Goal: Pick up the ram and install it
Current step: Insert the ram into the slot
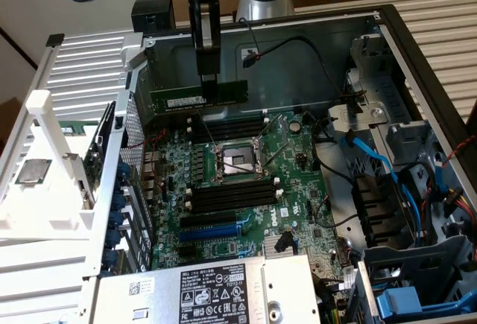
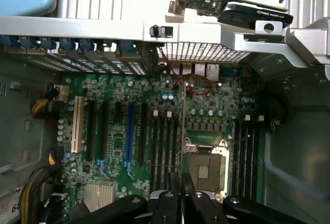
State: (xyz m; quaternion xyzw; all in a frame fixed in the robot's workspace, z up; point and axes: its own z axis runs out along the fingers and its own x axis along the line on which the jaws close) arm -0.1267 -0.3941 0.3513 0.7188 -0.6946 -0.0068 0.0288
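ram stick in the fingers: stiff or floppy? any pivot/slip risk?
Probably stiff: the ram hangs straight from the gripper, neither free end sagging. Likely light: a thin flat board, a mere sliver edge-on in the wrist view. Gripped at one narrow spot near its middle, it might pivot if an end bumps something.

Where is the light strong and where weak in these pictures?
Exterior view: the white ribbed panel is brightly lit, while the motherboard inside the case is dimmer and the gripper holding the ram looks nearly black. Wrist view: the metal frame glares pale; the case wall is shadowed.
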